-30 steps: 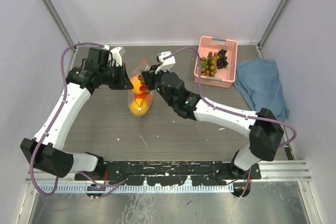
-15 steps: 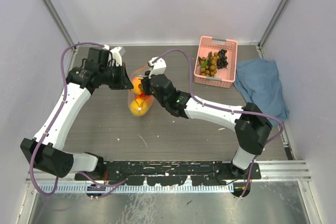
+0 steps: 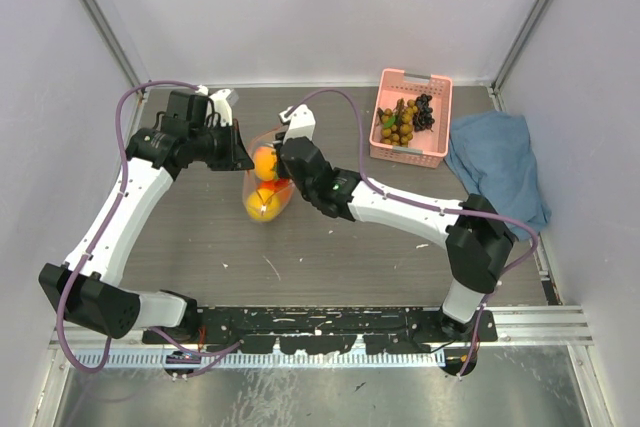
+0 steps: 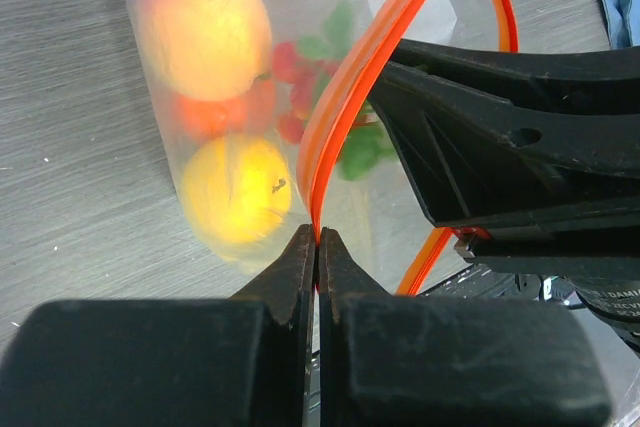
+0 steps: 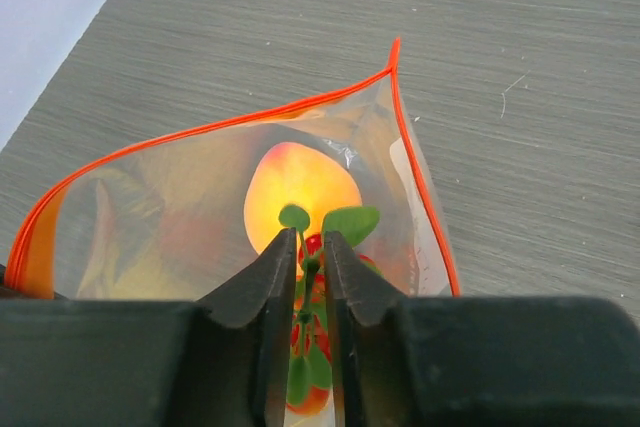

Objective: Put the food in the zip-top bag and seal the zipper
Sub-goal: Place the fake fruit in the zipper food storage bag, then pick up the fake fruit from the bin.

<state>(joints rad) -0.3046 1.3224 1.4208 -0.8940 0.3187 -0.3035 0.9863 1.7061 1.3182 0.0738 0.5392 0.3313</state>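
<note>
1. The clear crinkly zip-top bag (image 3: 262, 187) lies left of centre on the grey counter (image 3: 330, 257). Yellow and orange round toy fruits (image 4: 238, 192) are inside, and its thin orange-red zipper (image 4: 340, 87) gapes open.
2. There's the left gripper (image 4: 317, 247), clenched on the zipper strip. The right gripper (image 5: 310, 257) releases the orange-red toy fruit with green top (image 5: 350, 221), at the mouth.
3. Bare counter lies nearer the arms. The pink plastic basket (image 3: 405, 155) sits well apart to the right, holding the brownish grape bunch (image 3: 397, 127) and dark berries (image 3: 424, 112).
4. The bag's long axis runs near-to-far, mouth at the far end.

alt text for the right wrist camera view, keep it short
The right gripper, seen close up, releases the green top of an orange-red fruit at the open mouth of a clear zip-top bag. The bag's orange-red zipper curves wide open, with a yellow-orange round fruit inside and the grey table beneath.
</note>
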